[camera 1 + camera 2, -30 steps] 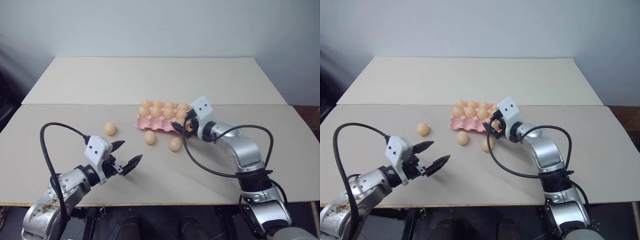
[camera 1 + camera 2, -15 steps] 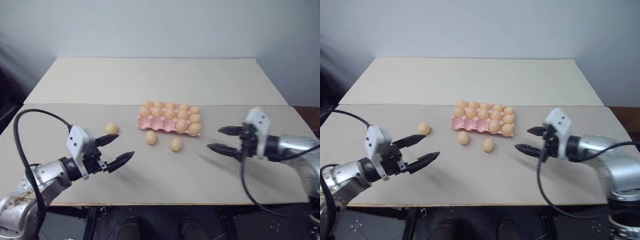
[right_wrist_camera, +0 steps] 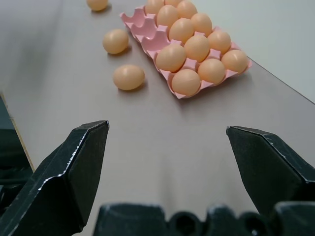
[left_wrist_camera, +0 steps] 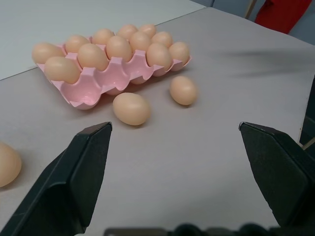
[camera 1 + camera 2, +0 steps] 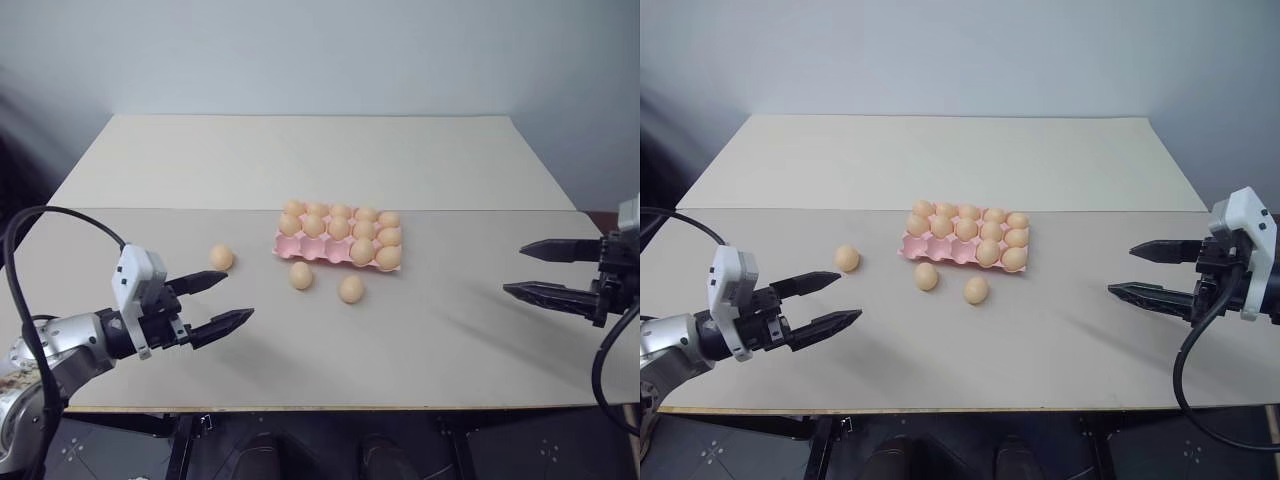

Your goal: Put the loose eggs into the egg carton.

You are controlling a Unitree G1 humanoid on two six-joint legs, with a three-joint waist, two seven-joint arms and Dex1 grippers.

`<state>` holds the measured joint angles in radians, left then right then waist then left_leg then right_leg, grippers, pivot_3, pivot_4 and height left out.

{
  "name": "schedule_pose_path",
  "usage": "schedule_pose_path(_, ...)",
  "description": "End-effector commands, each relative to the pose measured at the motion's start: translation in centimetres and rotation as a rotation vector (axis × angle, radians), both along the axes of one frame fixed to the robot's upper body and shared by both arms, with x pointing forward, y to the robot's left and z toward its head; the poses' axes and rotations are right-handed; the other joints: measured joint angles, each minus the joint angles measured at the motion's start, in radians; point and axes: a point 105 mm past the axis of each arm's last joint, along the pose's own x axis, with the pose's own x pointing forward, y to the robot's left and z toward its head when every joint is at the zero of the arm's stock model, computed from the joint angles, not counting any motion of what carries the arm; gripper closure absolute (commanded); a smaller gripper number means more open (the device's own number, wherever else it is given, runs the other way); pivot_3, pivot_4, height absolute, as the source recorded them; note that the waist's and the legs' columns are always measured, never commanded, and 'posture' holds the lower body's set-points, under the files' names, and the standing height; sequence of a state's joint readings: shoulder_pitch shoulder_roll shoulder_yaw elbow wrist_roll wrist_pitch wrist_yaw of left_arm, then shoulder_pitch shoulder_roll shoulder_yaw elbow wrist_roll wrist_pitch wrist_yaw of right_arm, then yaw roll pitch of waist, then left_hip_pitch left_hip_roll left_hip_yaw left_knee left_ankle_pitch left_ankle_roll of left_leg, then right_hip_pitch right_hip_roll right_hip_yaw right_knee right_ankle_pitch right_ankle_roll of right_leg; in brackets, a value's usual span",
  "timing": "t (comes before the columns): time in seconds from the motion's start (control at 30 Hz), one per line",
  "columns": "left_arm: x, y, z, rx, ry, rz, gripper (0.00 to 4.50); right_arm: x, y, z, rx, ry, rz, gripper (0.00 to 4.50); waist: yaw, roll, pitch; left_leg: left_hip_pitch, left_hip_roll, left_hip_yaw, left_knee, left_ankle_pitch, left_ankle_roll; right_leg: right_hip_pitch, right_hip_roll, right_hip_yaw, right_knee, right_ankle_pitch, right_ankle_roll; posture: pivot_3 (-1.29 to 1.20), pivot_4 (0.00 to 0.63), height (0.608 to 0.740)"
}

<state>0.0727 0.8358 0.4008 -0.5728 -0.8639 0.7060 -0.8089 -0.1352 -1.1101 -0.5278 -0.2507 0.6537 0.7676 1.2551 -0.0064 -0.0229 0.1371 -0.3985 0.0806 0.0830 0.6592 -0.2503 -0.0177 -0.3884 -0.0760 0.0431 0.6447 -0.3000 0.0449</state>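
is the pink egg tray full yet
Not full. The egg carton has empty cups in its near row, and three loose eggs lie on the table.

Left pincer and right pincer both spread wide, empty, pointing inward.

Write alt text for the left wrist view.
A pink egg carton holding eggs sits on a grey table, with two loose eggs beside its near edge and a third at the frame's side. The left hand, its black fingers spread wide and empty, points toward them.
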Motion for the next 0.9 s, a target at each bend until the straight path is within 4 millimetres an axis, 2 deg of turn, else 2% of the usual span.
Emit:
schedule_pose_path(0.03,-0.3,-0.2,0.3,0.015,-0.010,-0.016,0.00,-0.3,1.6,0.6,0.009,-0.043,0.074,0.03,0.000,0.000,0.000,0.000,0.000,0.000,0.000,0.000,0.000,0.000,0.000,0.000,0.000,0.000,0.000,0.00,0.150,0.740)
schedule_pose_path(0.17,-0.3,-0.2,0.2,0.017,-0.007,-0.013,0.00,0.2,5.4,-0.8,0.010,-0.064,0.146,0.03,-0.006,0.000,0.000,0.000,0.000,0.000,0.000,0.000,0.000,0.000,0.000,0.000,0.001,0.000,0.000,0.00,0.150,0.740)
schedule_pose_path(0.27,-0.6,-0.5,-0.1,0.021,0.009,-0.034,0.00,2.1,9.2,-2.6,0.029,-0.175,0.067,0.03,-0.008,0.000,0.000,0.000,0.001,0.000,0.000,0.000,0.000,0.000,0.001,0.000,0.001,0.000,0.000,0.00,0.150,0.740)
schedule_pose_path(0.37,-0.9,-0.7,-0.3,0.020,0.013,-0.039,0.00,2.4,11.7,-3.5,0.045,-0.182,0.045,0.03,-0.006,0.001,0.000,-0.001,0.000,0.000,0.000,0.000,-0.001,-0.002,0.000,0.000,0.002,0.000,0.000,0.00,0.150,0.740)
schedule_pose_path(0.67,-1.0,-0.5,-0.7,0.034,0.014,-0.009,0.00,4.2,15.8,-6.0,0.020,-0.125,-0.174,0.03,0.001,0.000,0.000,-0.002,0.000,0.000,0.000,0.001,-0.001,-0.003,0.000,-0.001,0.002,0.000,0.000,0.00,0.150,0.740)
schedule_pose_path(0.9,-0.9,-0.7,-0.9,0.032,0.012,-0.007,0.00,4.3,18.1,-7.3,0.007,-0.040,-0.263,0.03,-0.005,0.000,0.000,-0.004,0.000,0.000,0.000,0.001,-0.001,-0.006,0.000,0.000,0.003,0.000,0.000,0.00,0.150,0.740)
